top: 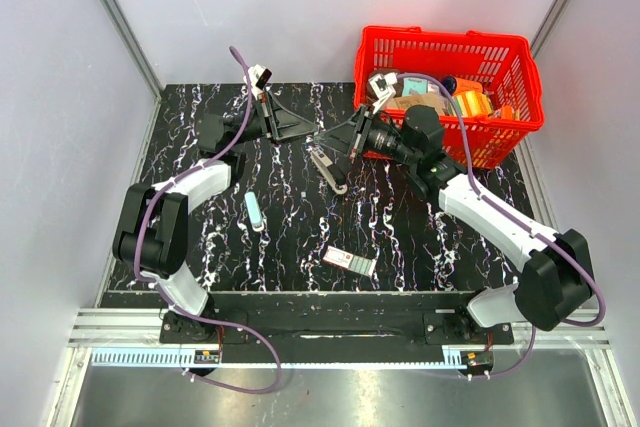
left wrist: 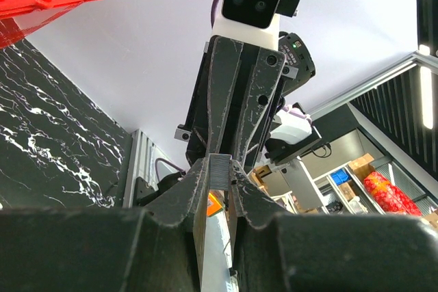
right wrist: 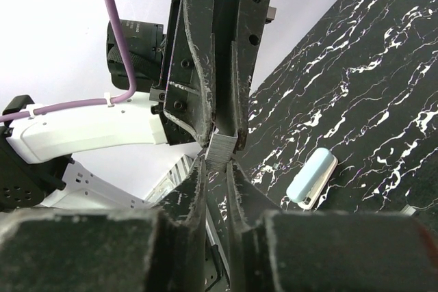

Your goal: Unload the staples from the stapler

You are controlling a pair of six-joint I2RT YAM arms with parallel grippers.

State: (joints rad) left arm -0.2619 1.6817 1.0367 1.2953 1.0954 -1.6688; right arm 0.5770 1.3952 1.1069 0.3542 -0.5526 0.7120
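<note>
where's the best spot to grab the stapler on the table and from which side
Grip the stapler across its narrow sides near mid-length, coming straight down from above. It lies flat on the table, long and slim, running diagonally from far-left to near-right, so the fingers should probably close crosswise to that line.

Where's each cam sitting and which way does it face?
Top external: overhead behind the bases, facing down on black marbled table, red plastic basket; both arms show.
Left wrist: looks along left gripper at the opposing fingers.
Right wrist: looks along right gripper past a pale blue stick.
Both wrist views share the grey ribbed staple strip pinched where tips meet.
</note>
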